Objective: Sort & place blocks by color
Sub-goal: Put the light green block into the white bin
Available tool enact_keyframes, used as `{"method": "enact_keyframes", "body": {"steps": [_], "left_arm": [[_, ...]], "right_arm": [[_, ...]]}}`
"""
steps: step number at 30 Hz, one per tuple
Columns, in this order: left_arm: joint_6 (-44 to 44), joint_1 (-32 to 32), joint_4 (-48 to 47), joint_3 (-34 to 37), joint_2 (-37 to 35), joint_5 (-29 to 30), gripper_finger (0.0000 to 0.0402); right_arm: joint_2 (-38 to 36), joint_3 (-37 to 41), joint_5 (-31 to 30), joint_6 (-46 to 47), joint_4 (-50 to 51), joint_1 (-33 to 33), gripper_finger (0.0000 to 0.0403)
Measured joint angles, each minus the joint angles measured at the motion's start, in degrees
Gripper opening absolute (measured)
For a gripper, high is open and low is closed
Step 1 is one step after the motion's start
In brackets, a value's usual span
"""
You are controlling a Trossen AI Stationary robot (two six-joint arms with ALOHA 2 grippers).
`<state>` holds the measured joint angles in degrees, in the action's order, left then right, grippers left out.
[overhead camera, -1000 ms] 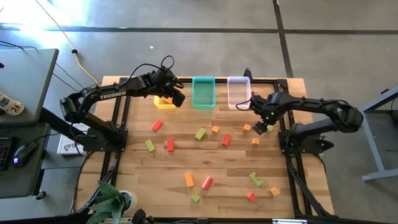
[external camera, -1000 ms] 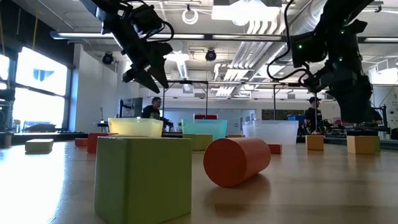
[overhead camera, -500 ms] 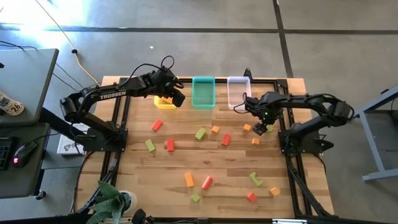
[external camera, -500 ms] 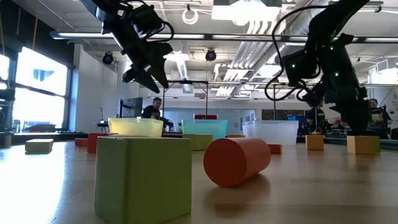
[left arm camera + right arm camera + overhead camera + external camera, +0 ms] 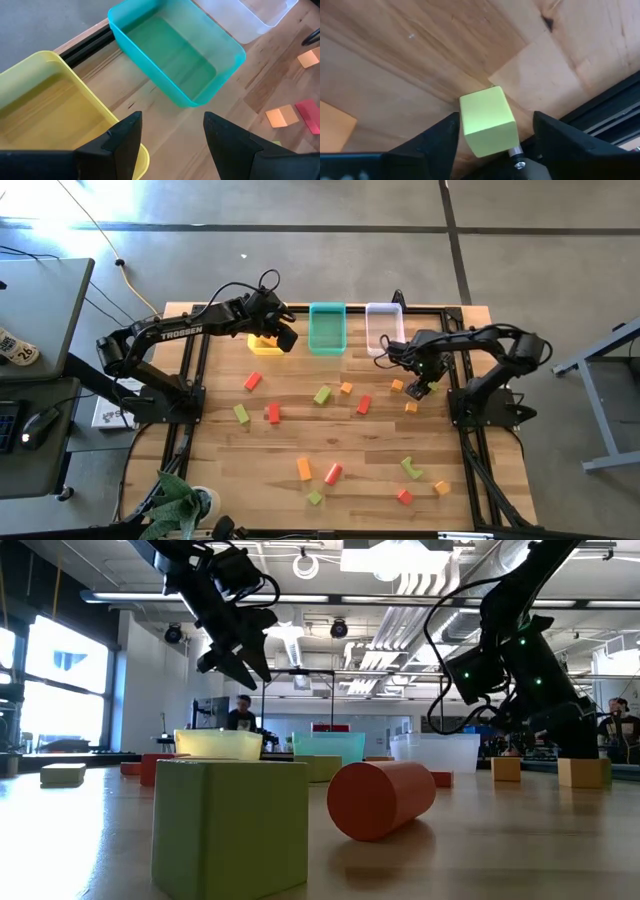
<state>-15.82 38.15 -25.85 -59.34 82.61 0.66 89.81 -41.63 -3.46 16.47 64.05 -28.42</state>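
Orange, red and light green blocks lie scattered on the wooden table. My right gripper is low over the table's right side, open and pointing steeply down. A light green cube stands between its fingers, with a gap on one side. An orange block lies just beside it. My left gripper hangs open and empty over the near end of the yellow bin, beside the teal bin. My right gripper's fingers stand on either side of the light green cube, coming from above. One finger is very close to the cube's side, but I cannot tell whether it touches. The other finger is clear of it.
The yellow bin, teal bin and clear bin stand in a row at the far edge. A black frame rail runs close by my right gripper. An orange block and a red block lie near it.
My right gripper has sunk toward the table beside the orange blocks and has tipped further away from straight down.
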Motion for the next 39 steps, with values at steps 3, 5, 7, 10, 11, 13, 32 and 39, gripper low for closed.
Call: {"method": "enact_keyframes", "body": {"steps": [3, 5, 7, 10, 11, 13, 32, 39], "left_arm": [[0.0, 0.0, 0.0, 0.0, 0.0, 0.0, 0.0202], [0.0, 0.0, 0.0, 0.0, 0.0, 0.0, 0.0202], [0.0, 0.0, 0.0, 0.0, 0.0, 0.0, 0.0202], [0.0, 0.0, 0.0, 0.0, 0.0, 0.0, 0.0202], [0.0, 0.0, 0.0, 0.0, 0.0, 0.0, 0.0202], [0.0, 0.0, 0.0, 0.0, 0.0, 0.0, 0.0202], [4.5, 0.0, 0.0, 0.0, 0.0, 0.0, 0.0202], [5.0, 0.0, 0.0, 0.0, 0.0, -0.5, 0.0202]], "right_arm": [[0.9, 0.0, 0.1, 0.0, -0.4, 0.0, 0.0182], [1.2, 0.0, 0.2, 0.0, -0.3, 0.0, 0.0149], [1.2, 0.0, 0.5, 0.0, -0.1, 0.0, 0.0118], [1.2, 0.0, 0.6, 0.1, 0.5, 0.0, 0.0107], [1.2, 0.0, 0.7, 0.1, 0.7, 0.0, 0.0107], [1.2, 0.0, 1.4, 0.6, 1.4, 0.0, 0.0107], [-20.0, 0.0, 6.8, 21.5, -4.6, 0.1, 0.0107], [-26.7, 0.0, 4.5, 25.7, -20.7, -0.1, 0.0107]]}}
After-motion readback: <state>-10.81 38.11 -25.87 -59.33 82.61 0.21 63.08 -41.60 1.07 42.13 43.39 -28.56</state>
